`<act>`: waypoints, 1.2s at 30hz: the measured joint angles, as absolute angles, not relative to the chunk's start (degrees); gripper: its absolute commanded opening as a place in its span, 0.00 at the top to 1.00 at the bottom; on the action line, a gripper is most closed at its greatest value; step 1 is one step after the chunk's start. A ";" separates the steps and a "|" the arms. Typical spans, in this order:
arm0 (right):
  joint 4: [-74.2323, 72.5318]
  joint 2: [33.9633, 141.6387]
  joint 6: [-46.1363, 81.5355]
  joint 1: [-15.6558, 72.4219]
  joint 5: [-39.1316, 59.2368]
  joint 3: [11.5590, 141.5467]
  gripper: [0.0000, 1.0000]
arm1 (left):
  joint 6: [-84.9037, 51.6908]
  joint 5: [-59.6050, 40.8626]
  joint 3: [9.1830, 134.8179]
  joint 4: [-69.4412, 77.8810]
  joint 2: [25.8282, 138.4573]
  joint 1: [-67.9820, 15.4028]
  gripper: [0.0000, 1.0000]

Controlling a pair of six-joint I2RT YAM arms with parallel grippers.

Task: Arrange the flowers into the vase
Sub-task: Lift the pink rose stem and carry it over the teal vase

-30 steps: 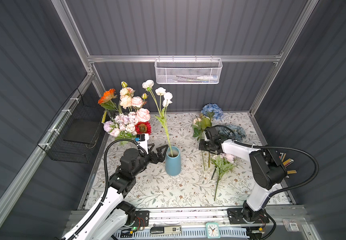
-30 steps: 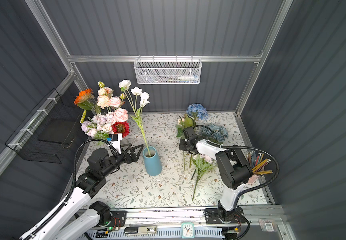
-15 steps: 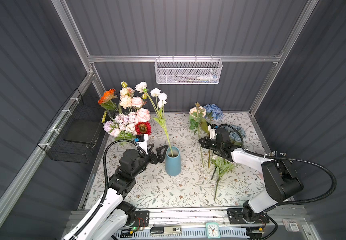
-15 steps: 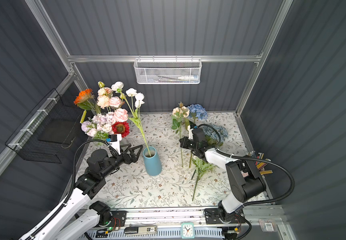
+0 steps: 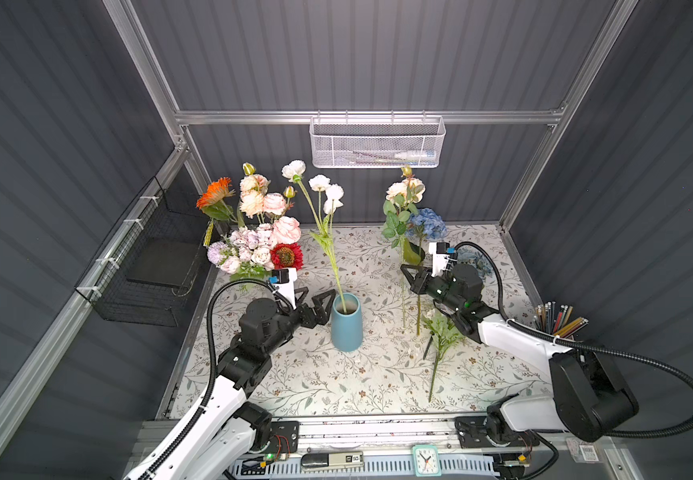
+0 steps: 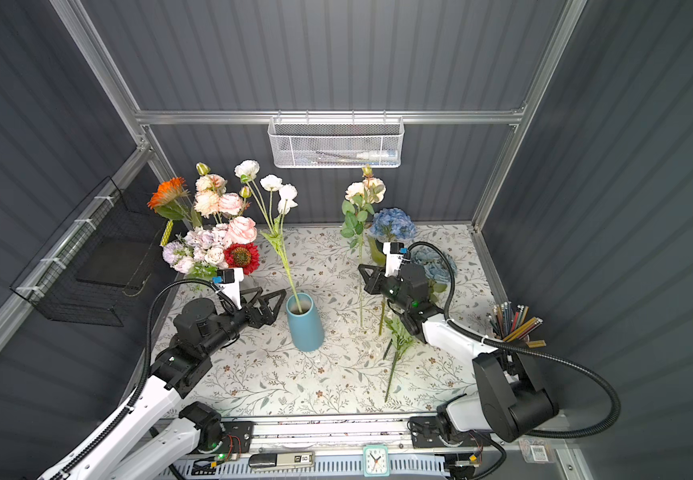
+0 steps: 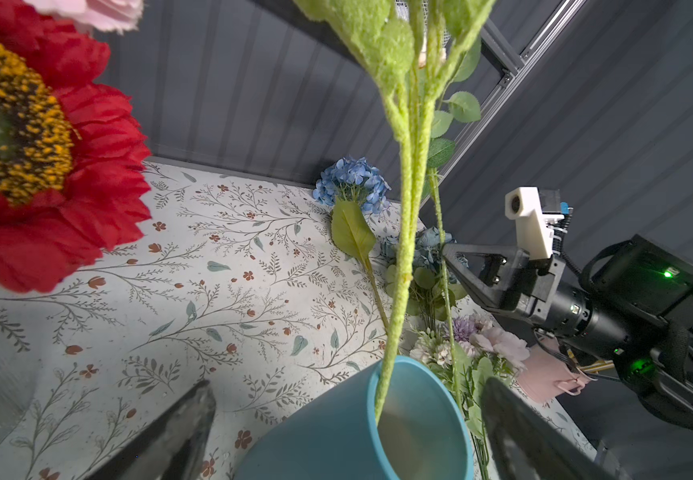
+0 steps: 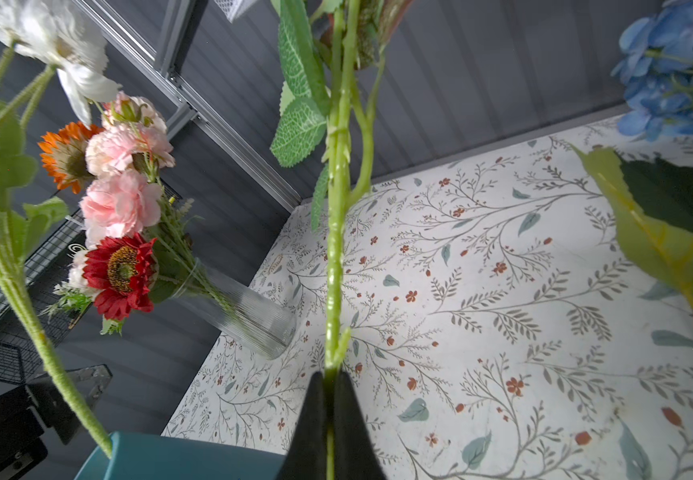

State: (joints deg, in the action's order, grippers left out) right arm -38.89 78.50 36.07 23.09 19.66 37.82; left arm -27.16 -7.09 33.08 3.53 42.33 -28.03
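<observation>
Now I have the right gripper (image 5: 406, 272) clamped on the peach rose (image 5: 403, 193), upright beside the vase (image 5: 346, 326) for lowering in, left gripper (image 5: 317, 297) spread alongside, probably to steady it.

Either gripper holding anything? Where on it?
Right gripper is shut on the cream rose spray, mid-stem below its leaves. Left gripper is open beside the blue vase, holding nothing.

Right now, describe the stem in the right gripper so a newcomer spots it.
Below the right half of the white mesh basket on the back wall, the right gripper pinches one upright rose stem. Its heads are cream-peach with a bud on top, unlike the blue hydrangea beside it.
</observation>
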 measured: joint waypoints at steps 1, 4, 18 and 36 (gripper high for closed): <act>-39.77 78.06 36.03 23.29 19.27 37.36 1.00 | -27.27 -7.09 33.08 3.60 42.35 -28.03 0.00; -42.72 76.95 35.53 24.38 18.15 35.66 1.00 | -27.55 -7.11 33.08 3.95 42.50 -28.03 0.00; -44.47 70.13 20.69 36.51 13.82 39.05 1.00 | -28.38 -5.74 33.08 4.32 42.96 -28.03 0.00; -51.46 75.37 4.23 48.01 15.70 52.27 1.00 | -30.72 2.63 32.29 1.91 40.49 -28.03 0.00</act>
State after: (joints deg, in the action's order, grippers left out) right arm -51.46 75.37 4.23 48.01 15.70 52.27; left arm -30.72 2.63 32.29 1.91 40.49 -28.03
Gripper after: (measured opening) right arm 0.052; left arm 0.997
